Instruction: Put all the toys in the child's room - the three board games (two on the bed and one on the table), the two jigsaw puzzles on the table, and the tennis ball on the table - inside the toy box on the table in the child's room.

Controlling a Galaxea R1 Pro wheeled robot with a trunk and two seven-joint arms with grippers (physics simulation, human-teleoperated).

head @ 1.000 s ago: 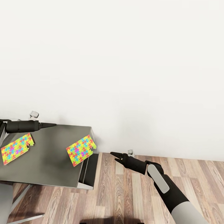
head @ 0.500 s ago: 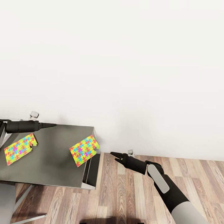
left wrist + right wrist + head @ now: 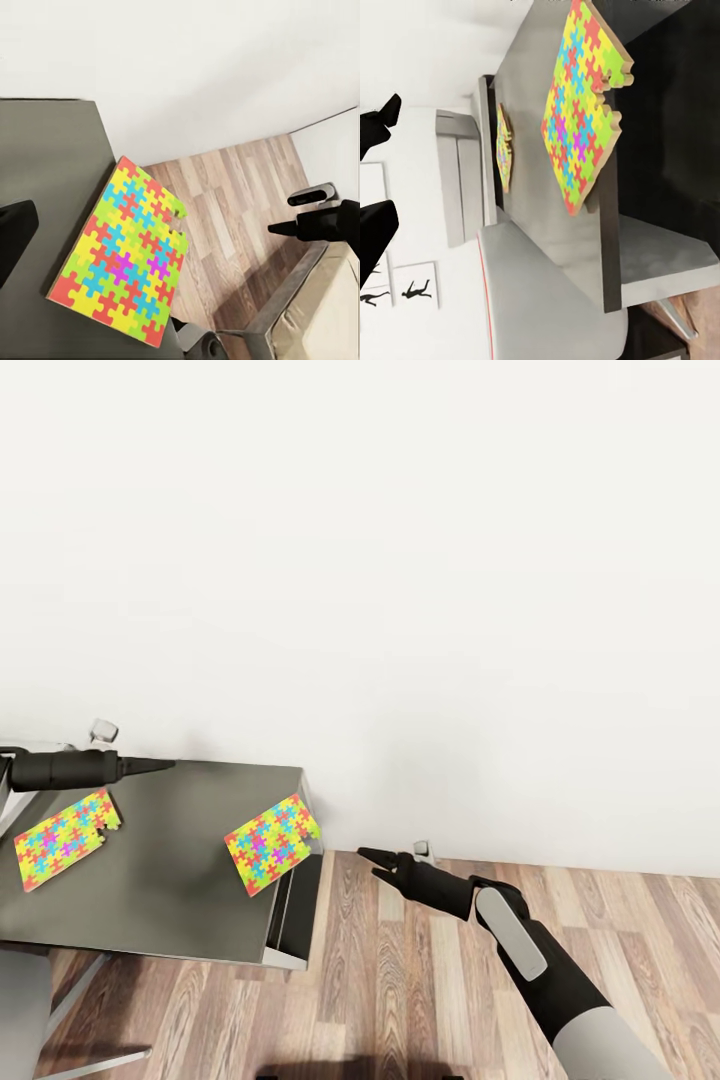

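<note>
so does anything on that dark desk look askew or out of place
Yes. The right jigsaw puzzle lies skewed at the table's right end, with one corner past the edge, as the left wrist view also shows. The left jigsaw puzzle is skewed too, but it rests fully on the top. Each has a notched corner.

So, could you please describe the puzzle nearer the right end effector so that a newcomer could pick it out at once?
Start at the dark grey table by the white wall and go to its end beside the wood floor. The puzzle there is a thin multicoloured sheet lying at that edge, one corner poking past it. The other puzzle lies at the far side, under the left end effector.
</note>
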